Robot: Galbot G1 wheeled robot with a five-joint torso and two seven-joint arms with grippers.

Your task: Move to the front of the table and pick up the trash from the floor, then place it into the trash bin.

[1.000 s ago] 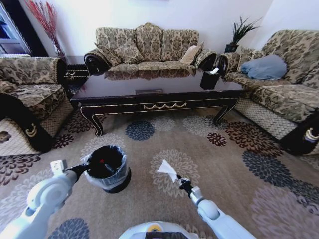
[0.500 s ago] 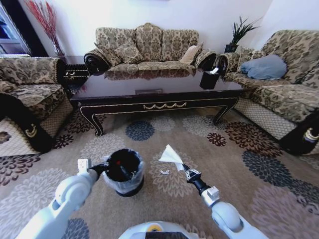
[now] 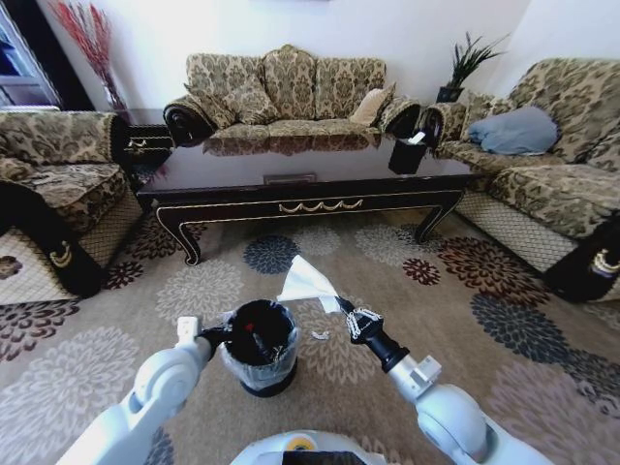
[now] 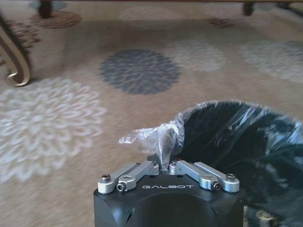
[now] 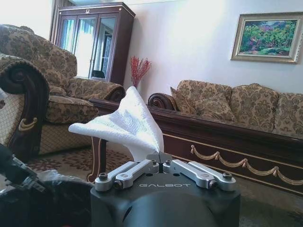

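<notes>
While left claw [image 4: 165, 166] pinches bin liner [image 4: 156, 137], right claw [image 5: 163, 164] grips white paper [image 3: 308, 283]; bin contents unclear.

Your left pincer [image 3: 215, 335] has dragged the trash bin [image 3: 260, 360] rightward, while your right pincer [image 3: 341, 308] carried the white paper piece [image 3: 307, 282] up beside its rim.

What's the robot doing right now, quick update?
Right gripper shut on white paper piece, held up beside trash bin. Left gripper shut on bin's bag liner at rim. Small white scrap on carpet; nothing blocking.
</notes>
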